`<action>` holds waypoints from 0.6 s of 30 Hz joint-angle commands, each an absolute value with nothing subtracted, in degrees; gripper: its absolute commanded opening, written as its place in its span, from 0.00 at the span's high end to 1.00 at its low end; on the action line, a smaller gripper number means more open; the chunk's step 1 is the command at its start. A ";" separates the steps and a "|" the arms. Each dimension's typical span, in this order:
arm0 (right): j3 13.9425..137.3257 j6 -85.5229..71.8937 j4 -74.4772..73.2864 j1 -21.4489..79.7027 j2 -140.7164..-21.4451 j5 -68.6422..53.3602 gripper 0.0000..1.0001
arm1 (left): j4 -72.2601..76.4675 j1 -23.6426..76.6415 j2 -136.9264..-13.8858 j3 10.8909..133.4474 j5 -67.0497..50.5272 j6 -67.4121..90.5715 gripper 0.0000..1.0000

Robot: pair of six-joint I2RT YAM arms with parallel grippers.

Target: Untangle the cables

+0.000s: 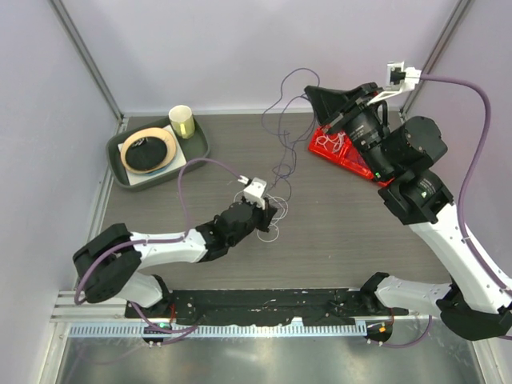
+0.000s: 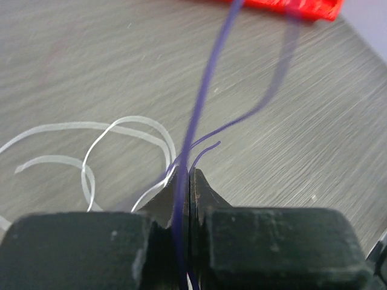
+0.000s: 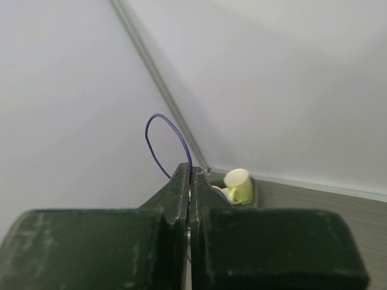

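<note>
left fingers (image 2: 196, 184) clamped on purple cable (image 2: 202, 96) low over bench (image 2: 91, 60); right fingers (image 3: 184, 187) pinched purple loop (image 3: 158, 121), raised high. white cable (image 2: 127, 121) lay slack.

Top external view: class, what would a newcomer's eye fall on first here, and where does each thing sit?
A thin purple cable hangs in loose loops mid-table, pinched in the shut jaws of the raised right arm at the far right and of the low left arm at centre. Under the right arm lies a bright red tray; white cables curl beside the left jaws.
</note>
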State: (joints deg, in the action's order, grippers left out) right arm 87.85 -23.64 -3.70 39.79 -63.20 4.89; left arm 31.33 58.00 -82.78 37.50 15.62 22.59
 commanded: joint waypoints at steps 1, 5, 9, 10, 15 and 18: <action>91.67 -13.47 -8.33 39.90 -63.45 25.44 0.99 | 22.81 57.92 -75.16 31.65 24.42 28.89 1.00; 88.26 -2.84 -6.34 38.76 -64.69 43.73 0.99 | 9.21 57.92 -63.59 26.55 37.31 38.21 1.00; 85.17 -0.35 -3.26 37.18 -62.94 47.46 0.99 | -12.52 56.52 -54.61 26.80 50.76 51.03 1.00; 84.73 -0.26 -2.64 36.83 -61.80 48.24 0.99 | -16.40 54.60 -52.75 27.15 52.28 53.50 1.00; 84.55 3.08 -2.28 33.23 -61.00 49.84 0.99 | -35.40 42.22 -45.10 28.83 51.96 66.00 1.00; 84.72 2.81 -2.72 30.94 -60.73 46.40 0.99 | -41.26 39.82 -41.49 29.44 52.98 69.57 1.00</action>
State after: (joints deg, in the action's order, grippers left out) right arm 83.81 0.62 -6.35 33.61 -63.05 45.52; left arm -25.41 42.85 -44.91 26.94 47.64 58.74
